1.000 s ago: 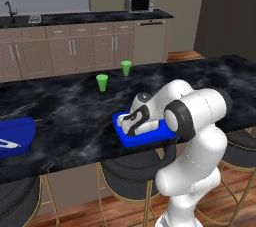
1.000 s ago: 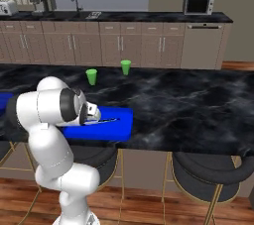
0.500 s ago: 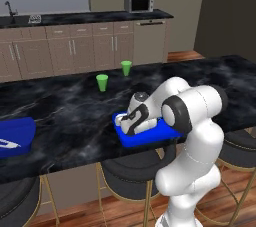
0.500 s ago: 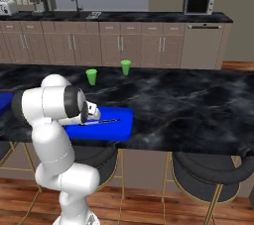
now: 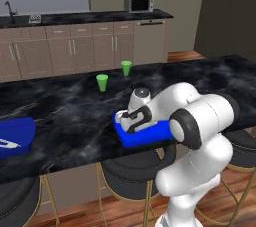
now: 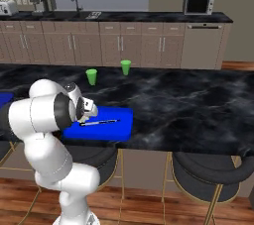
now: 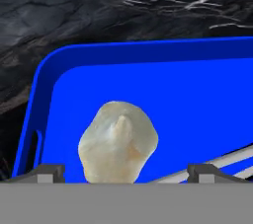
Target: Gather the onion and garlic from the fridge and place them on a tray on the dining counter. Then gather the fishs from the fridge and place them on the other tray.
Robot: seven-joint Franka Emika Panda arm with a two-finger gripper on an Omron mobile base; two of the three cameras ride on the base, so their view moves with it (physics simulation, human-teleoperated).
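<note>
Blue tray [image 7: 148,85] under my hand [image 7: 126,173], resting on the black marble surface [image 5: 65,116]. My two fingertips [image 7: 49,172] stand wide apart at the bottom of the hand view, and between them, slightly toward seven o'clock, sits the garlic [image 7: 118,141], pale and lumpy, lying on the tray floor. My fingers do not touch it; I hold nothing. At four o'clock of the garlic a pair of thin silver tongs [image 6: 99,122] lies on the same tray, its length running along the tray in the right base view. My hand [image 5: 131,121] hangs over the tray's near-left end in the left base view. A second blue tray [image 5: 15,136] sits well apart at nine o'clock along the surface. Two green cups [image 5: 102,82] stand beyond my tray, toward twelve o'clock. A microwave [image 5: 138,2] sits on the far counter.
</note>
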